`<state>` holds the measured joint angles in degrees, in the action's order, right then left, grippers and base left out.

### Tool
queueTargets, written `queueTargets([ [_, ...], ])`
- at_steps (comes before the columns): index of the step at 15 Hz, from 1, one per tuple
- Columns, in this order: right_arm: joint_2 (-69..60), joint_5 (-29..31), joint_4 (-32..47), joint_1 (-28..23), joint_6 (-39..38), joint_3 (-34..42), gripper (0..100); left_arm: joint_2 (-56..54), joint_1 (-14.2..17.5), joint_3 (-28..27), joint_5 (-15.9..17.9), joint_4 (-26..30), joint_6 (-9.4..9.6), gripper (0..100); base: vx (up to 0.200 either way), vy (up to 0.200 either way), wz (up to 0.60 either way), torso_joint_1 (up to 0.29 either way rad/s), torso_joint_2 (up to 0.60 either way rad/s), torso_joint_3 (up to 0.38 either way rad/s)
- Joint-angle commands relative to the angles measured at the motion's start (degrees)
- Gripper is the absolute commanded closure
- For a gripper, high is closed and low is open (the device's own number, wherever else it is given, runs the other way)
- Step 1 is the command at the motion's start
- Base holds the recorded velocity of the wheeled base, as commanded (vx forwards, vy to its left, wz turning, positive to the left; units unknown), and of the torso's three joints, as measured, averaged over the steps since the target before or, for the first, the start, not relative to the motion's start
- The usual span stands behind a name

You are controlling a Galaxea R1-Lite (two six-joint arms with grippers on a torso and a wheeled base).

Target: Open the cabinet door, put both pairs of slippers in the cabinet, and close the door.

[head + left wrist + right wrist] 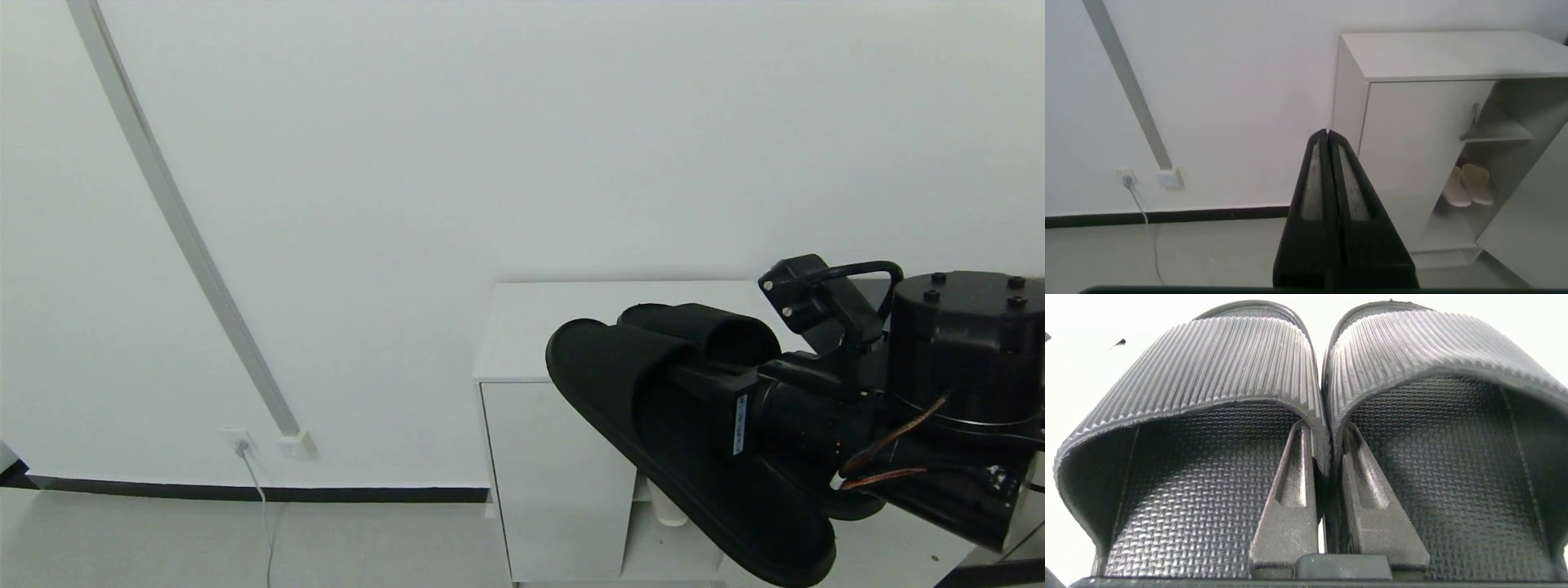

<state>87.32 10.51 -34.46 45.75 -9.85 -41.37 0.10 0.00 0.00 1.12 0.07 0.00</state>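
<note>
The pair of black slippers (620, 384) is seen in the head view held in the air in front of the white cabinet (563, 474), soles tilted and toes pointing up towards the cabinet top. The right arm is stretched in from the right, level with the cabinet's upper front.

How they are gripped is shown in the right wrist view. One finger of the right hand (1327, 433) is pushed under each strap, and the two inner walls of the black slippers (1249, 367) are pinched together between them.

The cabinet's inside is made out best in the left wrist view. Beside the front panel of the cabinet (1413, 163) the interior is exposed, with a shelf (1494, 131) above and a pair of light slippers (1470, 186) set side by side lower down.

The left hand (1328, 139) is held above the floor, pointed at the cabinet's near corner, its fingers pressed together on nothing.
</note>
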Motion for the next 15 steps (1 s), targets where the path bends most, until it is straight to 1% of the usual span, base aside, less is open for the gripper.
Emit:
queueTargets([
  [1, -0.05, -0.05, 0.01, 0.13, 0.01, 0.07, 100, -0.01, -0.09, 0.00, 0.02, 0.01, 0.00, 100, 0.000, -0.200, 0.00, 0.007, -0.01, 0.002],
  [13, -0.66, 0.04, 0.10, 0.13, 0.18, 1.21, 100, -0.01, 0.00, 0.00, 0.02, 0.01, 0.09, 100, 0.000, -0.200, 0.00, 0.002, 0.00, 0.000],
  [15, -0.49, 0.83, -0.08, 0.13, 0.27, 1.65, 100, -0.01, 0.00, 0.00, 0.02, 0.01, 0.18, 100, 0.000, 0.000, 0.00, 0.000, 0.00, 0.000],
])
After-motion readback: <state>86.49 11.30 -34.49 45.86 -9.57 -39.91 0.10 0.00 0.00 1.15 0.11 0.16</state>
